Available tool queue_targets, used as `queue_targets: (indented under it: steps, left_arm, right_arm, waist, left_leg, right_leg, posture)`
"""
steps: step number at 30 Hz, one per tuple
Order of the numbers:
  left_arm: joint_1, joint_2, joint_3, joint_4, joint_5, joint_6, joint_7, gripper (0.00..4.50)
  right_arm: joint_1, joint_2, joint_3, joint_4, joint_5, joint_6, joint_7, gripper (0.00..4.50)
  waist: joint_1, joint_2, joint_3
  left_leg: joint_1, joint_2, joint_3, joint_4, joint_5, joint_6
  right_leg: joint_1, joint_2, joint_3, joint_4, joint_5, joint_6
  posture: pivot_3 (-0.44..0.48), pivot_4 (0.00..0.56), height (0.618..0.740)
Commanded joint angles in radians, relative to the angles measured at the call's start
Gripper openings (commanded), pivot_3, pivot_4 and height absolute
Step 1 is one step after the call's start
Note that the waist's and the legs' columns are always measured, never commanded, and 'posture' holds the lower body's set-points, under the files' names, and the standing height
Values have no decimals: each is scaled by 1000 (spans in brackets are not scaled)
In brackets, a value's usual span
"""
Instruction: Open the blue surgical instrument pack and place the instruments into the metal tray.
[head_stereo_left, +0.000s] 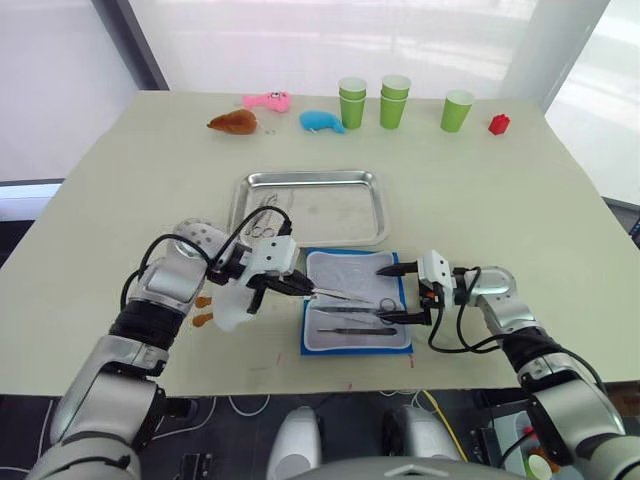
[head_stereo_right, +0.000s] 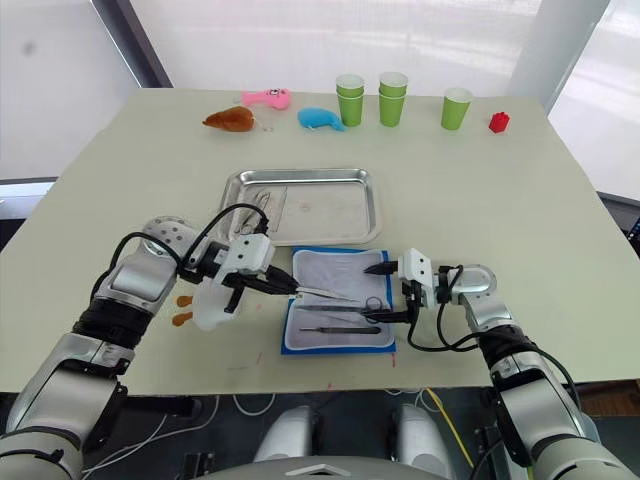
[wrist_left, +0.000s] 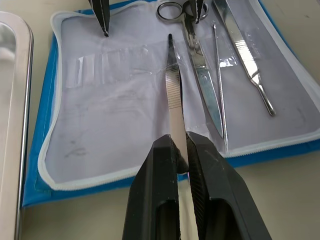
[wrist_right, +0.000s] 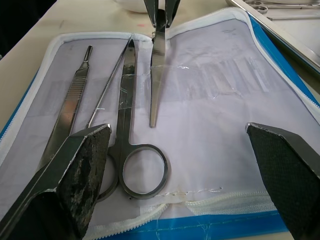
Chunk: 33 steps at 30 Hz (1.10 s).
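Observation:
The blue surgical instrument pack (head_stereo_left: 318, 342) lies open flat just in front of the metal tray (head_stereo_left: 312, 177), its pale lining up. My left gripper (wrist_left: 181, 150) is shut on straight silver tweezers (wrist_left: 173, 85), held slightly above the lining with the tip pointing across the pack. Ring-handled scissors (wrist_right: 131, 115), a thin probe (wrist_left: 217, 75) and a flat handle tool (wrist_left: 245, 55) lie side by side in the pack. My right gripper (head_stereo_left: 392, 294) is open at the pack's right edge, its fingers spread wide over the lining. A few instruments (head_stereo_left: 262, 215) lie at the tray's left end.
Green cups (head_stereo_left: 392, 102), a red block (head_stereo_left: 499, 124) and plush toys (head_stereo_left: 322, 121) line the far edge of the table. A white object (head_stereo_left: 228, 308) with orange bits sits beside my left forearm. The table's front edge runs just below the pack.

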Motion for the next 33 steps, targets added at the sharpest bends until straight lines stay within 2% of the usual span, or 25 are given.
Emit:
queue_targets:
  steps: [1,19,25,28,33]
  left_arm:
    - [5,35,42,-65,-51,-1,-36,34]
    - [81,200,111,-167,-120,49,-73,34]
    - [78,262,146,-140,-151,50,-76,34]
    - [36,228,195,-132,-205,174,0,34]
    - [-10,102,262,-150,-193,324,274,34]
  right_arm:
    - [89,-18,65,145,-109,49,-4,4500]
    - [87,-18,65,150,-109,47,0,4500]
    - [92,-16,65,147,-108,47,-3,4500]
    - [90,-14,65,149,-108,46,-4,4500]
    - [85,-12,62,153,-109,45,-5,4500]
  waist:
    - [0,0,0]
    - [2,0,0]
    - [3,0,0]
    - [5,0,0]
    - [7,-1,0]
  left_leg:
    - [0,0,0,0,0,0]
    - [0,0,0,0,0,0]
    - [1,0,0,0,0,0]
    - [1,0,0,1,0,0]
    - [1,0,0,3,0,0]
  right_leg:
    - [0,0,0,0,0,0]
    - [0,0,0,0,0,0]
    - [0,0,1,1,-1,1]
    - [0,0,0,2,-1,1]
    - [0,0,1,4,-2,3]
  posture:
    - [0,150,740]
    - [0,150,740]
    - [0,150,740]
    - [0,150,740]
    - [0,150,740]
